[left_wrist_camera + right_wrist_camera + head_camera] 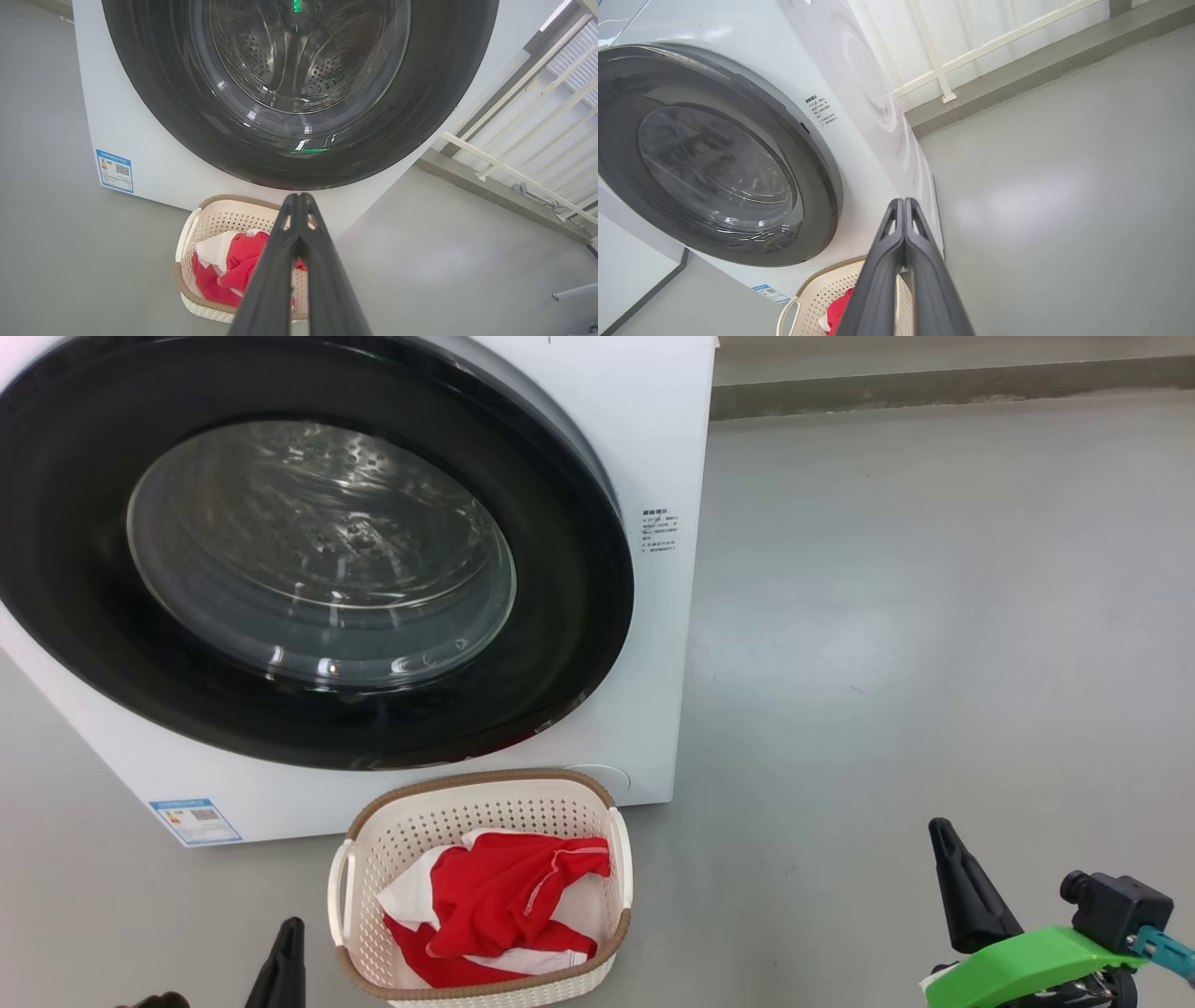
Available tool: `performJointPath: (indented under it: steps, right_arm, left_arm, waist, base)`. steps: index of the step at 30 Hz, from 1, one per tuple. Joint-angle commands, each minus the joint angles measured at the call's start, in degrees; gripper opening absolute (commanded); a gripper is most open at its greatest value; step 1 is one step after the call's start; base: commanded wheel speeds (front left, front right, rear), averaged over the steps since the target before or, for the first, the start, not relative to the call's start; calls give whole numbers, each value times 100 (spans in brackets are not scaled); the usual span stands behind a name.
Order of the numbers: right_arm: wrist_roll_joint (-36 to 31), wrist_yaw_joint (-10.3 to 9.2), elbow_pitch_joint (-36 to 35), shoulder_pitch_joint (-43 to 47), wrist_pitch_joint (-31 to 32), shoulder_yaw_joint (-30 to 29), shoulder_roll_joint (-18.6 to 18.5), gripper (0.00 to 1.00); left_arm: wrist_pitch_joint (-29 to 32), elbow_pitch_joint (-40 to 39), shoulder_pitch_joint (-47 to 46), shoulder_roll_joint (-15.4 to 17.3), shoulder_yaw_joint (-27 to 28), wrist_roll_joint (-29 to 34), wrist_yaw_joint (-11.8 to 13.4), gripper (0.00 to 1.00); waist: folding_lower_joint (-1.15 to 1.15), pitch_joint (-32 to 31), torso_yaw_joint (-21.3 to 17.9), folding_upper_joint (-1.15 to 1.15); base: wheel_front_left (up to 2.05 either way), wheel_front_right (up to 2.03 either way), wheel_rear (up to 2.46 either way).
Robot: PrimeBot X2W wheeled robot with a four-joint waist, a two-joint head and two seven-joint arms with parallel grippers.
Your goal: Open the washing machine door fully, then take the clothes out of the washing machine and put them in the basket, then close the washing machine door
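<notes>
As bright red, white-striped clothes lie in the cream perforated plastic basket just ahead of the left jaws, both pairs sit pressed together, empty, apparently finished; the black-rimmed round glass door beyond looks shut.

I count washing machine: 1 | washing machine door: 1 | basket: 1, with 2 side handles | clothes: 1 red-and-white heap, I can't split it into separate pieces | blue label: 1 | grippers: 2, my left gripper and right gripper
</notes>
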Motion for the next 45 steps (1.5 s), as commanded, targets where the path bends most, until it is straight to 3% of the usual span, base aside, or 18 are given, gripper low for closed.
performJointPath:
  steps: [1, 45]
  right_arm:
    - [146, -2, -169, -244, 27, -15, -85, 0]
    - [2890, -4, -243, -425, 758, -272, -113, 0]
  left_arm:
    - [35, -91, -275, 50, 139, -155, -61, 0]
    - [745, 157, -653, -236, 555, -2736, -432, 0]
  waist:
    - [-1, 1, 2, 0]
    - [-1, 25, 61, 0]
  base:
    - [0, 0, 0]
    - [0, 0, 0]
